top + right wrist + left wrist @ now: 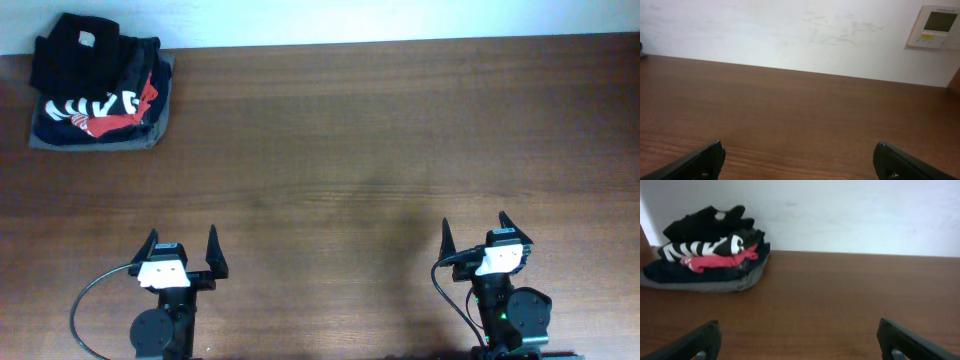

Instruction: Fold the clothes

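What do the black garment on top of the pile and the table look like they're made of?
The black garment looks like soft matte fabric, perhaps cotton knit: it slumps in rounded folds without shine. The table looks like dark wood or wood-look laminate, satin finish: streaky brown grain, faint sheen.

Even, soft light, faint shadows on the table point(380, 150); wrist views slightly blurred.

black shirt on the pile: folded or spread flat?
Folded, roughly: the black shirt sits as a compact bundle atop the lettered top, not spread flat.
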You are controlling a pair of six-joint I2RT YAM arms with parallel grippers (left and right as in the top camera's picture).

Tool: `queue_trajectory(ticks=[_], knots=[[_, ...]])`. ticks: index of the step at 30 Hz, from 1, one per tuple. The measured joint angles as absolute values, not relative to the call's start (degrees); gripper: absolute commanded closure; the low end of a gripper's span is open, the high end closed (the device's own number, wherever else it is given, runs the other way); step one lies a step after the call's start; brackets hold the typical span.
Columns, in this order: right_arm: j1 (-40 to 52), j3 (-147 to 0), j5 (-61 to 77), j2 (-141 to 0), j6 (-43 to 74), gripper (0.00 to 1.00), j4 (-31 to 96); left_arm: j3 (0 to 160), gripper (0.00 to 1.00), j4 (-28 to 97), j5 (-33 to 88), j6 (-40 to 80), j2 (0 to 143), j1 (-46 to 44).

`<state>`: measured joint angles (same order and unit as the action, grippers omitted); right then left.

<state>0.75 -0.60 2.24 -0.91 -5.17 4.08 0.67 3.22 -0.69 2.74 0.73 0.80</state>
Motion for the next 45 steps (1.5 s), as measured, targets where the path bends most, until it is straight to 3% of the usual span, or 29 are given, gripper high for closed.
queue_trajectory(ticks=[22, 27, 35, 45], knots=[[0.75, -0.6, 2.24, -0.91, -5.17, 0.01, 4.08, 0.64, 0.01, -2.07, -0.89, 2.81, 0.71, 0.8], [0.75, -0.6, 2.24, -0.91, -5.17, 0.01, 4.08, 0.64, 0.01, -2.66, 2.02, -3.4, 0.71, 0.8], [0.75, -0.6, 2.24, -0.91, -5.17, 0.01, 4.08, 0.64, 0.01, 1.83, 4.99, -9.3, 0.71, 0.8], [0.75, -0.6, 2.24, -0.91, -5.17, 0.01, 4.08, 0.64, 0.01, 3.46, 5.15, -7.07, 0.71, 0.8]])
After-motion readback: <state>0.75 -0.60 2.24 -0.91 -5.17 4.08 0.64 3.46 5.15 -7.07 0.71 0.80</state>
